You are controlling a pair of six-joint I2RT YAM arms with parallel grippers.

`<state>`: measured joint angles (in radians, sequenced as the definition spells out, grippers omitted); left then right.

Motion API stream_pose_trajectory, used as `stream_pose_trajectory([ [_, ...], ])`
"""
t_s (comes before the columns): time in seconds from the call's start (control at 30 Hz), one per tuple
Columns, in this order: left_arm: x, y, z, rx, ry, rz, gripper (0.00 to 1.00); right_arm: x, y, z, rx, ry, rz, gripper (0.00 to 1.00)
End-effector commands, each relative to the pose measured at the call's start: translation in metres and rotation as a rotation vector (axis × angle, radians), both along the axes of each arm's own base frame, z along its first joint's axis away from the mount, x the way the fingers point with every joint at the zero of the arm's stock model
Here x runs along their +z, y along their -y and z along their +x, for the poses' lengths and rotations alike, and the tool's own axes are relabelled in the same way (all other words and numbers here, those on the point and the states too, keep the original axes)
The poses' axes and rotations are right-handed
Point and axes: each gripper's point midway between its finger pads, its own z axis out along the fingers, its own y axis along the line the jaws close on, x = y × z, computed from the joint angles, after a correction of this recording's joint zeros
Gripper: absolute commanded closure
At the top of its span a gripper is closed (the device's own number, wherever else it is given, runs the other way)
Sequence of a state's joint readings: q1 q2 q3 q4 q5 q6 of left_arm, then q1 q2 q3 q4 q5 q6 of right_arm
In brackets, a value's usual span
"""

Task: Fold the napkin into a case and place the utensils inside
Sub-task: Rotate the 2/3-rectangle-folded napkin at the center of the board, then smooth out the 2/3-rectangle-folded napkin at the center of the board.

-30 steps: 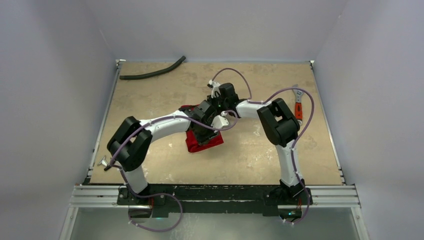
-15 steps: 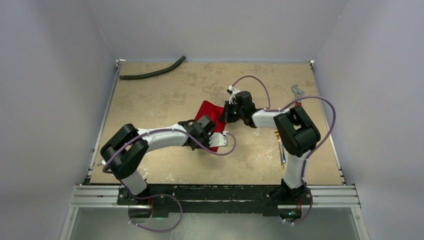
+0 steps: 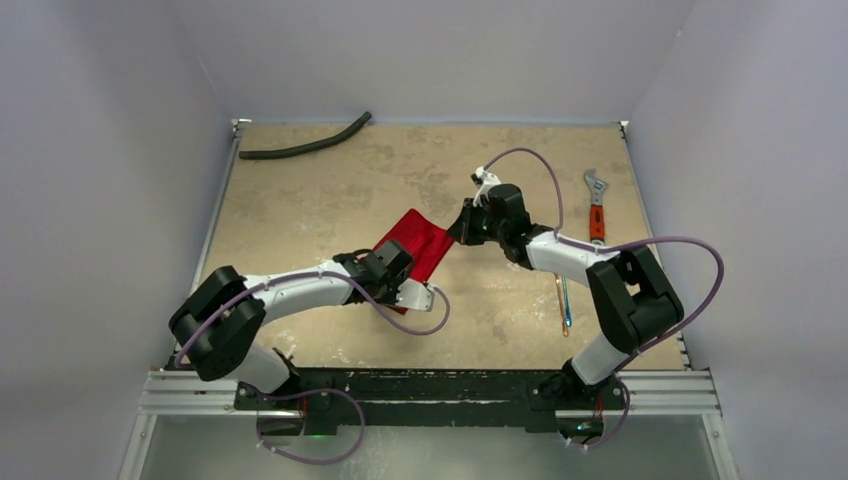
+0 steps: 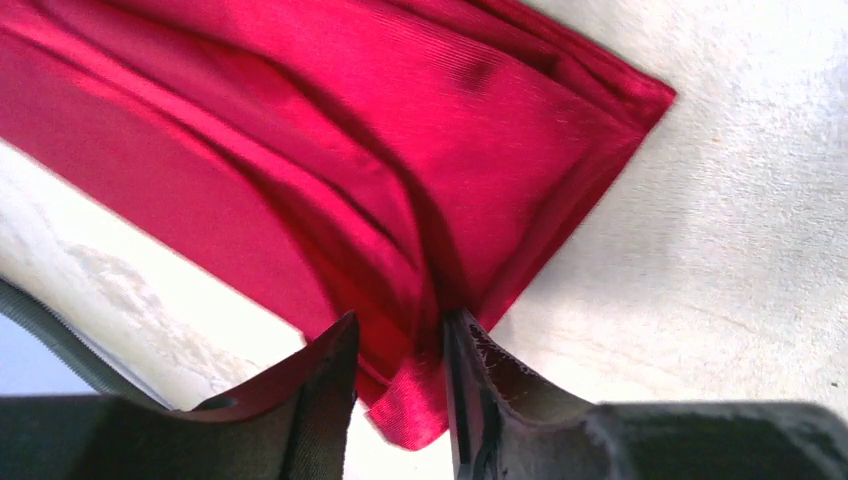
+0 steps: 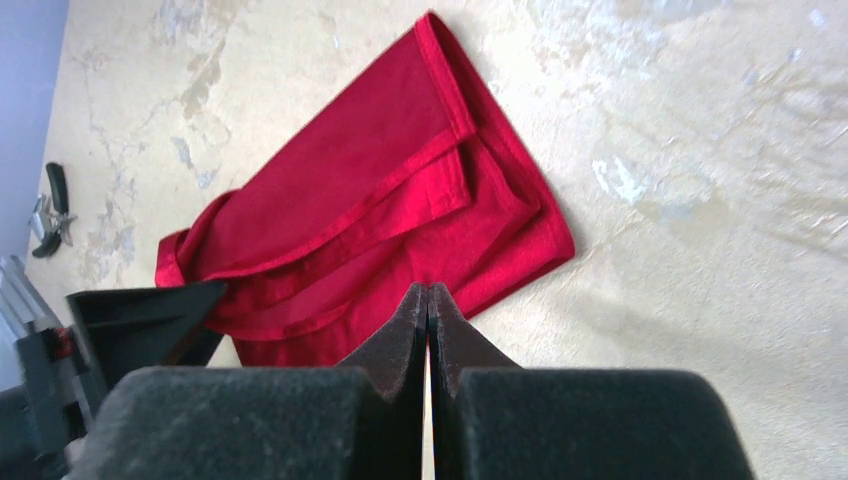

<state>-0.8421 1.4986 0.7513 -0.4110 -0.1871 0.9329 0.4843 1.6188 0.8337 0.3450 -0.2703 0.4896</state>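
**Plainly: napkin folded, utensils lay outside it**

Nearest, the left jaws straddled the near corner of the napkin (image 3: 418, 243), partly apart with red cloth bunched between them; whether they pinched it could not be told. The napkin lay folded in layers, slanting across the middle of the worktop (image 3: 300, 200). At its far right edge the right jaws were pressed together and empty; contact with the cloth could not be told. The utensils (image 3: 563, 300) lay to the right, well apart from the napkin. Farther off were a wrench (image 3: 596, 205) and a hose (image 3: 305, 145).
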Motion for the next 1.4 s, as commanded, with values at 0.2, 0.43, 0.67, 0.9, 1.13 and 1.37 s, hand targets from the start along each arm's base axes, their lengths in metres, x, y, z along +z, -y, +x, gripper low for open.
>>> stream_pose_trajectory([
  [0.2,0.123,0.052,0.018,0.044,0.009,-0.325,0.39,0.106,-0.016,0.036,-0.008,0.292,0.173,1.0],
  [0.43,0.158,0.036,0.033,0.232,0.066,-0.576,0.29,0.089,-0.028,0.044,0.139,0.235,0.216,1.0],
  [0.67,0.118,0.013,0.024,0.383,0.049,-0.631,0.21,0.039,-0.023,0.058,-0.053,0.178,-0.093,1.0],
  [0.9,0.088,0.012,0.031,0.49,0.026,-0.636,0.37,0.002,-0.037,0.038,-0.02,0.091,-0.124,1.0],
  [1.13,0.065,0.013,0.042,0.568,0.003,-0.598,0.46,-0.015,-0.024,0.024,-0.052,0.069,-0.134,1.0],
  [1.37,0.036,0.013,0.036,0.565,-0.071,-0.527,0.51,-0.028,-0.025,0.016,-0.047,0.034,-0.127,1.0],
])
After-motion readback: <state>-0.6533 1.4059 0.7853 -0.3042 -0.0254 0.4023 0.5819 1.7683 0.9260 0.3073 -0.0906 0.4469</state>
